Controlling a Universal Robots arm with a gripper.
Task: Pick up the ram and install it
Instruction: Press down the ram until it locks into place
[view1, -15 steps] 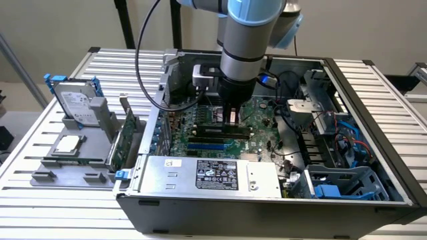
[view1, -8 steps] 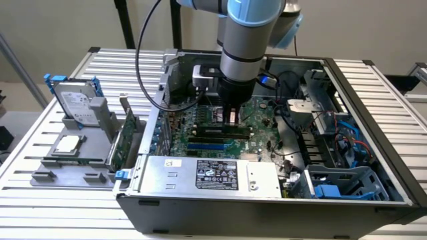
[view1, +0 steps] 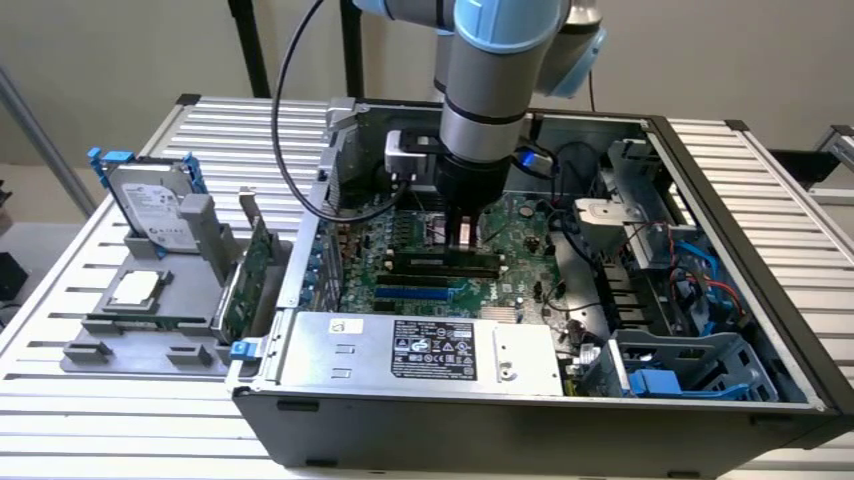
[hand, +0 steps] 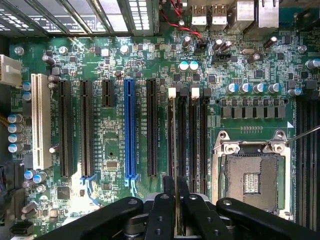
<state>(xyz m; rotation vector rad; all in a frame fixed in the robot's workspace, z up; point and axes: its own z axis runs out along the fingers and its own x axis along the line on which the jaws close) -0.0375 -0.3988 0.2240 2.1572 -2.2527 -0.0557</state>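
As it grips the thin ram (hand: 177, 210) edge-on, black claw (hand: 176, 202), over narrow dark slots (hand: 186, 140), green motherboard (hand: 110, 150).

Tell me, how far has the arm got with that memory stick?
Picking up looks done: the gripper pinches the ram edge-on. In hand: it hangs over the motherboard by the black memory slots. Left: the stick is not seated yet.

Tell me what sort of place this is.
Probably a lab or test bench for robotic PC assembly: an open computer case lies on a slatted metal table, a grey fixture holds a hard drive, and the claw hangs over the motherboard.
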